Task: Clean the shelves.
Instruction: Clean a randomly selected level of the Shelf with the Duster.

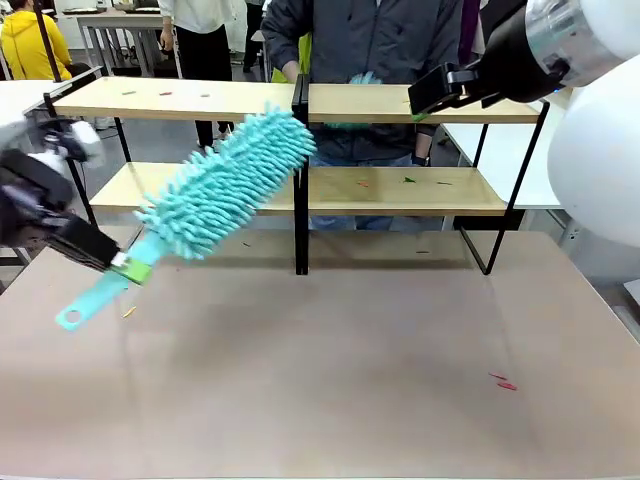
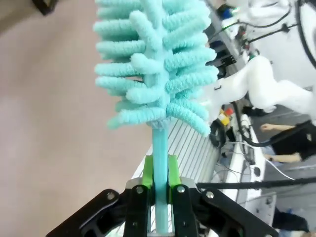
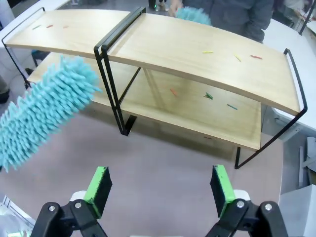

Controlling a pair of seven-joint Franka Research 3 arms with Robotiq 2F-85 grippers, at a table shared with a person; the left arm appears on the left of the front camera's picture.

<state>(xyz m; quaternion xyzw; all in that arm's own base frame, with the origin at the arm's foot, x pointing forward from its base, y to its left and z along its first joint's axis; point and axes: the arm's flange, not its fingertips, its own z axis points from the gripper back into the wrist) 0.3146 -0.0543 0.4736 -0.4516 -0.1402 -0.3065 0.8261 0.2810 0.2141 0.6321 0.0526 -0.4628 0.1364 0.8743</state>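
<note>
At near left the left pincer (image 1: 124, 264) grips the handle of a teal chenille duster (image 1: 228, 183), its head slanting up toward the shelves (image 1: 200, 98) standing along the far bench (image 1: 350, 380), while the right pincer (image 3: 160, 185) hangs released at far right.

You see a duster (image 1: 230, 185) of fluffy turquoise strands on a smooth handle (image 1: 95, 297) of the same turquoise. The shelves (image 1: 400, 103) are light wooden boards with faint grain on a thin black frame, flecked with small red, green and yellow scraps (image 3: 207, 96). Your table (image 1: 350, 420) is a plain, dull pinkish brown, with a few red bits (image 1: 503, 381) on it. Your left gripper (image 2: 159, 180) and right gripper (image 3: 160, 182) are black with bright green pads (image 3: 98, 185). The person's jacket (image 1: 370, 40) is dark grey.
</note>
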